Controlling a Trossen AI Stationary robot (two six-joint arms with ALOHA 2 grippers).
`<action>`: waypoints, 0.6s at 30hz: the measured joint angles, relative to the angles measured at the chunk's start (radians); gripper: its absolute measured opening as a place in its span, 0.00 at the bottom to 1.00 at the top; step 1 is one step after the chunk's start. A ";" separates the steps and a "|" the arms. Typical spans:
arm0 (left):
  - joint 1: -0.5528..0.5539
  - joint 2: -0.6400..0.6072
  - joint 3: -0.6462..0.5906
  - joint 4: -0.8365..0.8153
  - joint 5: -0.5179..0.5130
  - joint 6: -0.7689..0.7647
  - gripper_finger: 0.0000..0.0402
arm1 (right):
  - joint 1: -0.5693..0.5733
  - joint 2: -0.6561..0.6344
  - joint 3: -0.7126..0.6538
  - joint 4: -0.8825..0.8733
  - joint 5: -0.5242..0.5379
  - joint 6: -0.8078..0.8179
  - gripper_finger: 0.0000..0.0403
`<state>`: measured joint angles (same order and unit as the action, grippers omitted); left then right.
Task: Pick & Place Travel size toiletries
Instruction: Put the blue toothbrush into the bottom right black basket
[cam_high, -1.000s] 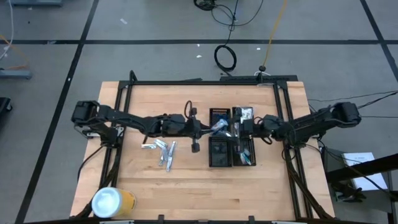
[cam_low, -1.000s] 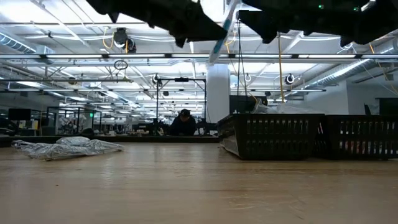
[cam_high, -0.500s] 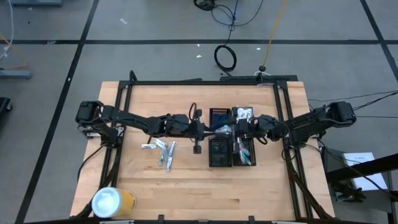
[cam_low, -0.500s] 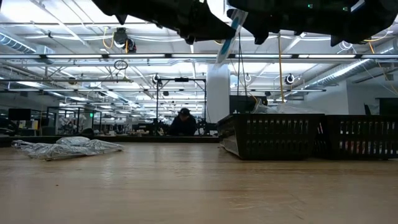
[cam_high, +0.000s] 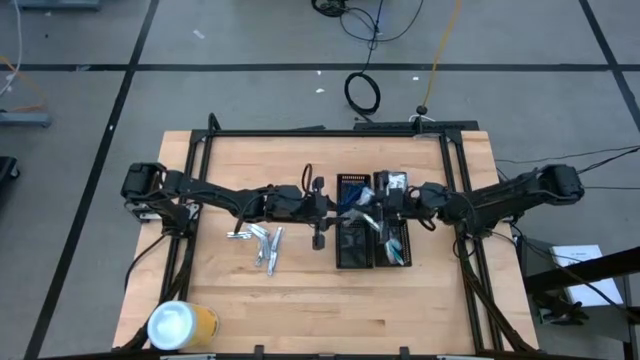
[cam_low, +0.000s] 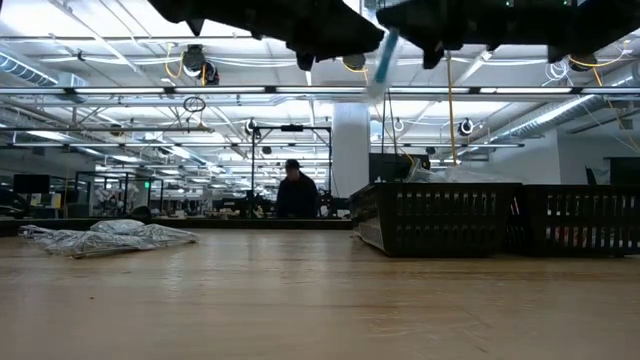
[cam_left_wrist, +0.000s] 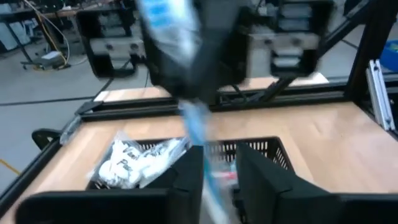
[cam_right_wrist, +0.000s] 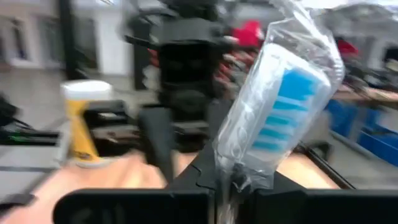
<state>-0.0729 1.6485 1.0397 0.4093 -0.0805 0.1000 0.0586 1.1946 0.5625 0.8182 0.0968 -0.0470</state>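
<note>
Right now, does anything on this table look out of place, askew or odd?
Mostly tidy. One oddity: a blue toothbrush in clear crinkly wrap hangs in mid-air above the black gridded trays, between both pincers. The right pincer is shut on it; the left pincer is right at its other end.

Above the black trays, the wrapped blue toothbrush has passed from one arm to the other. The right gripper, open a second ago, has shut on the toothbrush's bristle end. The left gripper, clamped before, has begun to part its fingers. In the room behind, a person has shifted and stands taller.
</note>
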 joint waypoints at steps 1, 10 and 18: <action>-0.003 0.000 0.000 -0.006 -0.001 0.000 0.26 | 0.000 -0.029 0.000 -0.046 0.033 -0.002 0.01; 0.000 -0.032 0.000 -0.135 -0.165 0.029 0.54 | 0.035 -0.326 0.000 -0.648 0.107 0.264 0.01; 0.054 -0.034 0.000 -0.332 -0.374 -0.074 0.60 | 0.111 -0.410 0.000 -1.099 0.028 0.640 0.01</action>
<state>-0.0188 1.6150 1.0397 0.0777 -0.4542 0.0264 0.1699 0.7845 0.5625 -0.2805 0.1253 0.5929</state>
